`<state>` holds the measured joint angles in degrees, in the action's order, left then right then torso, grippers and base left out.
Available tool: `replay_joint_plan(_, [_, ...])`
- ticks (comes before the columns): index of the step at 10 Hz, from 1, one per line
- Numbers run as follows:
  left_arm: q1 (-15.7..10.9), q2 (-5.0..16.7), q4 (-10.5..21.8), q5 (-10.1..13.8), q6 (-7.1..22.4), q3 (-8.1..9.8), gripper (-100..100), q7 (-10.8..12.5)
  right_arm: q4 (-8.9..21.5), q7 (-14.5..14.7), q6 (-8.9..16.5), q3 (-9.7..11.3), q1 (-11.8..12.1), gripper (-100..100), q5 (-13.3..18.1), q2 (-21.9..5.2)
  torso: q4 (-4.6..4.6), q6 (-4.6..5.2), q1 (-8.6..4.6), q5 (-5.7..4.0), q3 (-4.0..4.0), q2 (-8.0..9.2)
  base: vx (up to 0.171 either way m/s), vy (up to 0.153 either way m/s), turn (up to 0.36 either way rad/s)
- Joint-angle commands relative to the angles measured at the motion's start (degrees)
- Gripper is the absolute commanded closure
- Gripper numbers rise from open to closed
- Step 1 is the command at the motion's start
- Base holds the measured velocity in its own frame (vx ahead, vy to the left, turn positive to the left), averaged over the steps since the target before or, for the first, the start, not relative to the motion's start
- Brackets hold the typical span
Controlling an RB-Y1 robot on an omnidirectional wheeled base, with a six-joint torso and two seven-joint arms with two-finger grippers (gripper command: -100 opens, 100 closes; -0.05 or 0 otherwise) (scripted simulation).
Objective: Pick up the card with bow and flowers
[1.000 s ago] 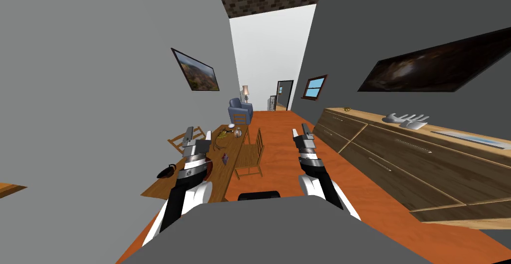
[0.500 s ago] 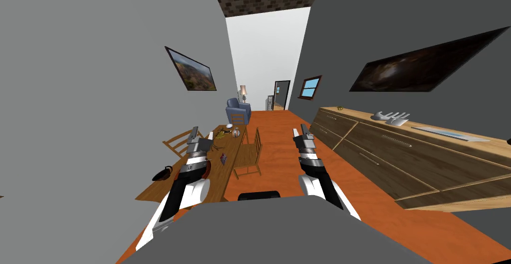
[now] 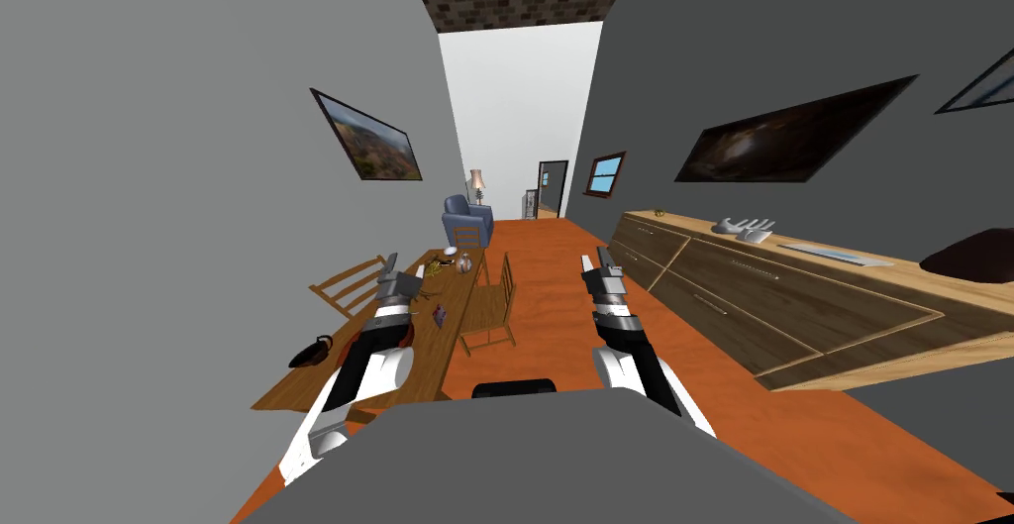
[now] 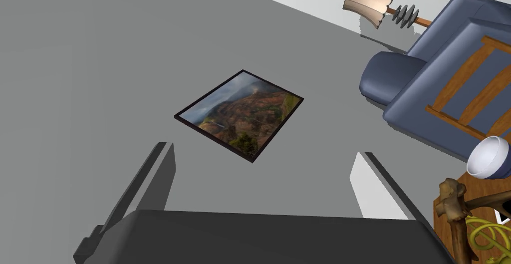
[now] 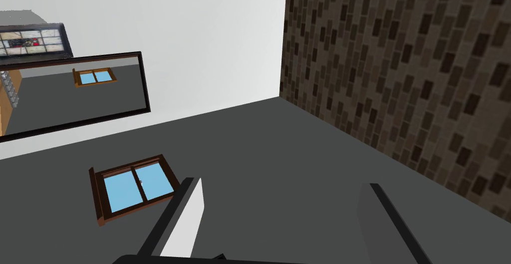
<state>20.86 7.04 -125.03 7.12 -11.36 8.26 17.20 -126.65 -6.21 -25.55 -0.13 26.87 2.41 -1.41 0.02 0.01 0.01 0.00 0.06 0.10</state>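
Two arms reach forward down a long, narrow room with an orange floor (image 3: 555, 300). On the robot's left, a long wooden counter (image 3: 297, 387) runs along the grey wall. The card (image 3: 440, 316) stands on it near the edge that faces a wooden chair (image 3: 492, 305). It appears as a small purplish shape, too small to show any pattern. The left claw (image 3: 403, 270) hangs above the counter, beyond the card and apart from it, and the left forearm passes just beside the card. In the left wrist view its fingers (image 4: 157, 173) stand wide apart. Ahead of them are a framed landscape picture (image 4: 239, 114) on the wall, a blue armchair (image 4: 439, 96), a lamp (image 4: 372, 4), a white bowl (image 4: 491, 157) and a brown antler-like piece (image 4: 451, 203) at the counter's far end. A dark kettle-shaped thing (image 3: 309, 352) sits by the counter's near end on the wall side, and a second chair (image 3: 347, 285) stands between counter and wall. The right claw (image 3: 601, 261) is held over the floor, between the first chair and a long wooden sideboard (image 3: 792, 300) on the right wall. Its fingers (image 5: 187, 216) are also apart.
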Motion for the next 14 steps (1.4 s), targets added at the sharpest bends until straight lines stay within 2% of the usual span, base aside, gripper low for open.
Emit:
replay_joint_plan(1, [-1.3,0.6,1.8,1.5,2.9,1.66,-100,2.0,0.0,0.0,0.0,0.0,0.0,0,0.0,0.0,0.0,0.0,0.0,0.0,0.0,0.0,-0.037,-0.002,-0.147])
replay_joint_plan(2, [-1.3,0.6,1.8,1.5,4.0,1.66,-100,2.0,0.0,0.0,0.0,0.0,0.0,0,0.0,0.0,0.0,0.0,0.0,0.0,0.01,0.02,-0.03,-0.001,-0.043])
replay_joint_plan(3, [-2.5,0.9,3.3,2.4,6.0,2.88,-100,3.3,0.0,0.0,0.0,0.0,0.0,0,0.0,0.0,0.0,-0.02,0.01,0.0,0.01,0.01,-0.028,0.002,-0.078])
replay_joint_plan(4, [-2.5,0.9,3.3,2.4,6.6,2.88,-100,3.3,0.0,0.0,0.0,0.0,0.0,0,0.0,0.0,0.0,-0.01,0.01,0.0,0.0,-0.01,-0.024,0.002,-0.054])
replay_joint_plan(5, [-3.7,1.1,5.0,3.4,8.6,4.16,-100,4.6,0.0,0.0,0.0,0.0,0.0,0,0.0,0.0,0.0,-0.02,0.01,0.0,-0.01,-0.02,-0.026,-0.005,-0.104])
replay_joint_plan(6, [-3.7,1.1,5.0,3.4,9.2,4.16,-100,4.6,0.0,0.0,0.0,0.0,0.0,0,0.0,0.0,0.0,-0.01,-0.01,0.0,-0.01,-0.01,-0.023,-0.002,-0.051])
replay_joint_plan(7, [-5.0,1.2,6.7,4.4,11.0,5.5,-100,5.9,0.0,0.0,0.0,0.0,0.0,0,0.0,0.0,0.0,-0.02,0.0,0.0,-0.01,-0.03,-0.029,-0.003,-0.093])
replay_joint_plan(8, [-5.0,1.2,6.7,4.4,12.0,5.5,-100,5.9,0.0,0.0,0.0,0.0,0.0,0,0.0,0.0,0.0,-0.01,0.01,0.0,-0.01,-0.02,-0.025,0.002,-0.055])
replay_joint_plan(9, [-6.3,1.4,8.5,5.4,13.8,6.89,-100,7.2,0.0,0.0,0.0,0.0,0.0,0,0.0,0.0,0.0,-0.03,0.01,0.0,-0.01,-0.02,-0.028,0.002,-0.108])
replay_joint_plan(10, [-6.3,1.4,8.5,5.4,14.8,6.89,-100,7.2,0.0,0.0,0.0,0.0,0.0,0,0.0,0.0,0.0,-0.01,0.02,0.0,0.0,-0.01,-0.024,0.004,-0.064])
replay_joint_plan(11, [-7.5,1.5,10.5,6.4,17.0,8.32,-100,8.6,0.0,0.0,0.0,0.0,0.0,0,0.0,0.0,0.0,-0.03,0.03,0.0,-0.01,-0.02,-0.028,0.005,-0.09])
replay_joint_plan(12, [-7.5,1.5,10.5,6.4,17.6,8.32,-100,8.6,0.0,0.0,0.0,0.0,0.0,0,0.0,0.0,0.0,-0.02,0.04,0.01,0.0,-0.01,-0.023,0.004,-0.066])
replay_joint_plan(13, [-8.8,1.6,12.5,7.4,19.7,9.8,-100,9.9,0.0,0.0,0.0,0.0,0.0,0,0.0,0.0,0.0,-0.03,0.03,0.01,-0.01,-0.03,-0.024,0.002,-0.131])
replay_joint_plan(14, [-8.8,1.6,12.5,7.4,20.3,9.8,-100,9.9,0.0,0.0,0.0,0.0,0.0,0,0.0,0.0,-0.01,-0.02,0.03,0.01,-0.01,-0.03,-0.023,0.005,-0.051])
